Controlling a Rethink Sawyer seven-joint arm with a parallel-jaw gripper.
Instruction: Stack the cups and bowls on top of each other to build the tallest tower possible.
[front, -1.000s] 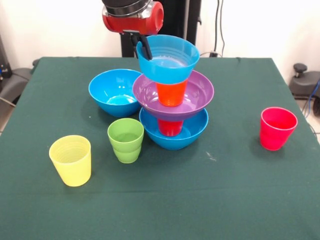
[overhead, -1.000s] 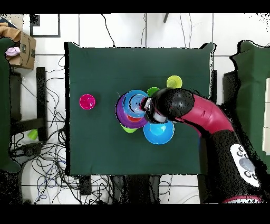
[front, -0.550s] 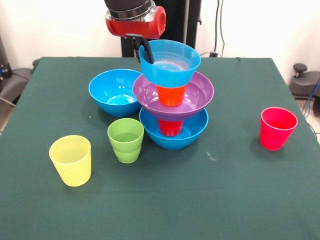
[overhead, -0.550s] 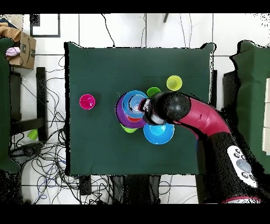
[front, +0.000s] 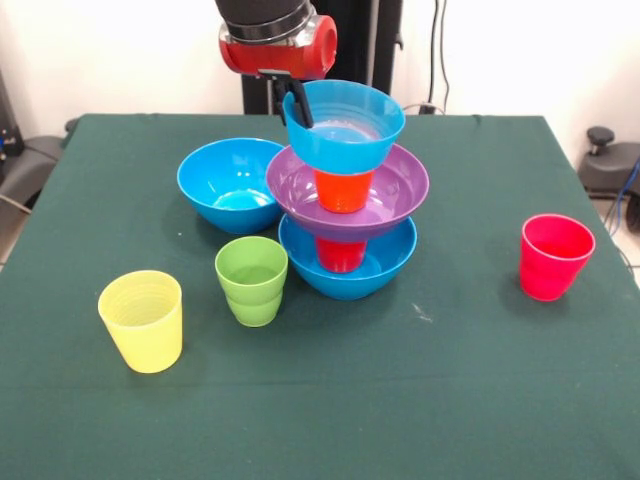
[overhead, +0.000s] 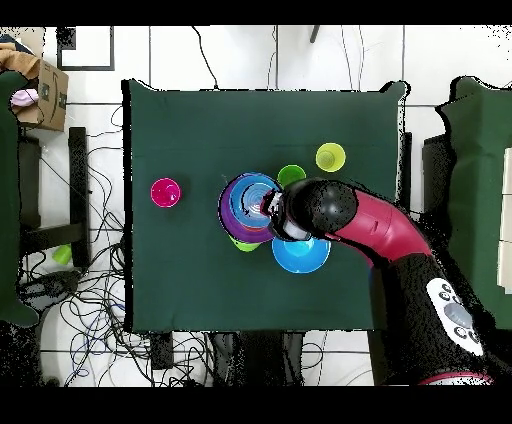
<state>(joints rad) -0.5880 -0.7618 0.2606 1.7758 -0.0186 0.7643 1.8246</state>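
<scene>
The tower stands mid-table: a large blue bowl (front: 350, 275) holds a red cup (front: 341, 254), then a purple bowl (front: 400, 190), then an orange cup (front: 343, 190). A small blue bowl (front: 345, 140) sits upright on top of the orange cup. My gripper (front: 297, 108) is shut on that bowl's left rim, one finger inside and one outside. In the overhead view the gripper (overhead: 272, 208) covers part of the small blue bowl (overhead: 250, 195). Loose on the cloth are a yellow cup (front: 143, 320), a light green cup (front: 251, 278) and a pinkish-red cup (front: 556, 255).
A second large blue bowl (front: 228, 185) sits just left of the tower, close to the purple bowl's rim. A green rim (overhead: 243, 244) peeks out beside the purple bowl in the overhead view. The green table (front: 450, 400) ends in edges on all sides.
The gripper and the small blue bowl have shifted slightly to the right in the front view, over the orange cup. The other cups and bowls have not moved.
</scene>
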